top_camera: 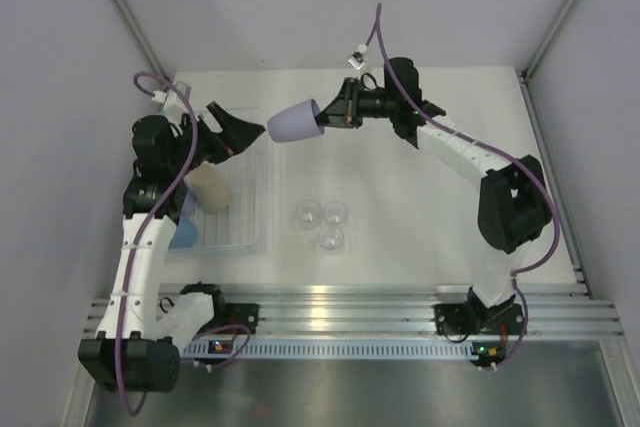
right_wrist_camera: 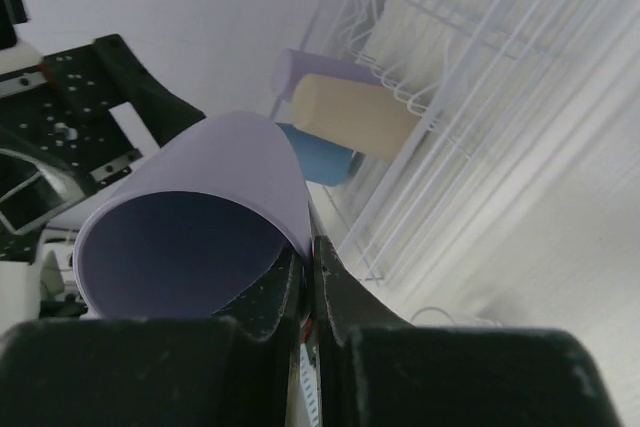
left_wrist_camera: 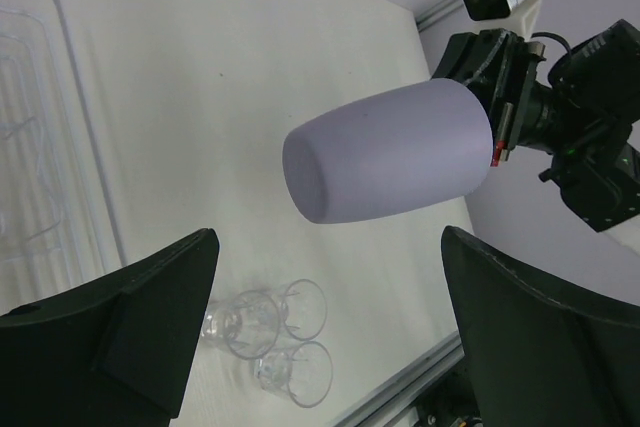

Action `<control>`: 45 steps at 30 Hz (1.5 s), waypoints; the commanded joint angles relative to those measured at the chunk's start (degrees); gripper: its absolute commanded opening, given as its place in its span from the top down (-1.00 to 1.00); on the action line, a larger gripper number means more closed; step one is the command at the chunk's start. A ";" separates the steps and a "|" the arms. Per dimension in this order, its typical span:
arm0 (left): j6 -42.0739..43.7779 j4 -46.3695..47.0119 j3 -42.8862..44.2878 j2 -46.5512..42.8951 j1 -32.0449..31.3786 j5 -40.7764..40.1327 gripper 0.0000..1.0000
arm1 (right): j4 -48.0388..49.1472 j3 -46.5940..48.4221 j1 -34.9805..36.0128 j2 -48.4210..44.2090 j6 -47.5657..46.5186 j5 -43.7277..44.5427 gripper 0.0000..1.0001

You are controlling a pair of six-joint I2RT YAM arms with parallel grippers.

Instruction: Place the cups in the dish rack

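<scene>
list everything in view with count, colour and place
held cup: one, lavender, on its side in the air, rim in the right fingers
beige cup: one, beige, lying in the dish rack
blue cup: one, blue, in the rack
second lavender cup: one, lavender, in the rack
clear cups: three, see-through, clustered on the table right of the rack
dish rack: one, white, table's left side
table: one, white
left fingers: two, black, open, facing the held cup
right fingers: two, black, shut on the held cup's rim
</scene>
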 commanded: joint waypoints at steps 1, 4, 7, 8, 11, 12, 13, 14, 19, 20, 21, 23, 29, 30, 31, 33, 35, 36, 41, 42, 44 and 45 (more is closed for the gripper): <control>-5.71 13.62 -3.57 -2.29 -0.21 6.04 -0.97 | 17.56 -0.39 -0.10 0.17 10.71 -5.75 1.00; -10.19 21.27 -7.09 -2.81 -0.29 7.62 -0.97 | 24.94 -1.62 -0.01 1.05 16.78 -6.81 1.00; -11.87 22.87 -8.15 -2.82 -0.21 7.98 -0.97 | 31.01 -2.76 -0.10 1.66 21.27 -6.90 1.00; -11.70 22.87 -8.15 -2.73 -0.21 7.98 -0.97 | 31.37 -2.77 -0.01 1.75 21.62 -6.90 1.00; -12.13 23.92 -8.15 -2.73 -0.29 7.89 -0.97 | 31.55 -2.68 0.07 1.75 21.63 -6.55 1.00; -12.39 24.44 -8.15 -2.55 -0.29 7.89 -0.97 | 31.64 -2.68 0.16 1.75 21.63 -6.63 1.00; -13.01 25.84 -8.24 -2.46 -0.29 7.98 -0.97 | 31.90 -2.68 0.25 1.75 21.89 -6.55 1.00; -13.27 26.38 -8.42 -2.20 -0.29 7.98 -0.97 | 32.16 -2.77 0.42 1.75 22.06 -6.55 1.00; -13.98 28.84 -8.42 -0.62 -0.29 8.24 -0.97 | 33.92 -2.85 0.69 1.67 23.38 -6.46 1.00; -13.98 29.19 -8.24 -0.36 -0.29 8.50 -0.97 | 34.01 -2.85 0.69 1.75 23.56 -6.28 1.00; -13.98 29.37 -8.16 0.08 -0.21 8.68 -0.97 | 34.10 -2.85 0.69 1.67 23.65 -6.28 1.00; -14.07 29.89 -8.15 0.61 -0.29 9.03 -0.97 | 34.27 -2.94 0.78 1.67 23.82 -6.37 1.00; -16.26 34.55 -8.24 2.54 -0.29 9.12 -0.97 | 34.36 -3.29 1.22 1.31 24.09 -6.46 1.00; -16.87 35.77 -7.98 3.07 -0.29 9.29 -0.97 | 34.36 -3.29 1.22 1.31 24.09 -6.55 1.00; -17.05 36.22 -7.72 4.03 -0.29 9.47 -0.97 | 34.36 -3.29 1.22 1.31 24.09 -6.63 1.00; -17.05 37.01 -7.02 4.92 -0.29 9.38 -0.97 | 34.36 -3.29 1.30 1.40 24.17 -6.72 1.00; -17.40 37.89 -6.66 5.80 -2.58 9.47 -0.97 | 34.36 -3.38 1.22 1.31 24.09 -6.72 1.00; -17.67 38.24 -6.57 6.06 -2.75 9.38 -0.97 | 34.54 -3.47 1.22 1.23 24.17 -6.81 1.00; -18.37 39.74 -6.48 7.38 -4.42 8.94 -0.97 | 34.89 -3.91 1.30 1.22 24.35 -6.72 1.00; -18.72 40.26 -6.57 7.38 -4.69 8.86 -0.97 | 35.06 -4.08 1.22 1.14 24.35 -6.81 1.00; -19.25 41.76 -6.57 8.08 -5.48 8.59 -0.97 | 35.15 -4.26 1.22 1.14 24.35 -6.81 1.00; -19.77 42.20 -6.49 8.34 -5.74 8.42 -0.97 | 35.07 -4.26 1.30 1.14 24.35 -6.81 1.00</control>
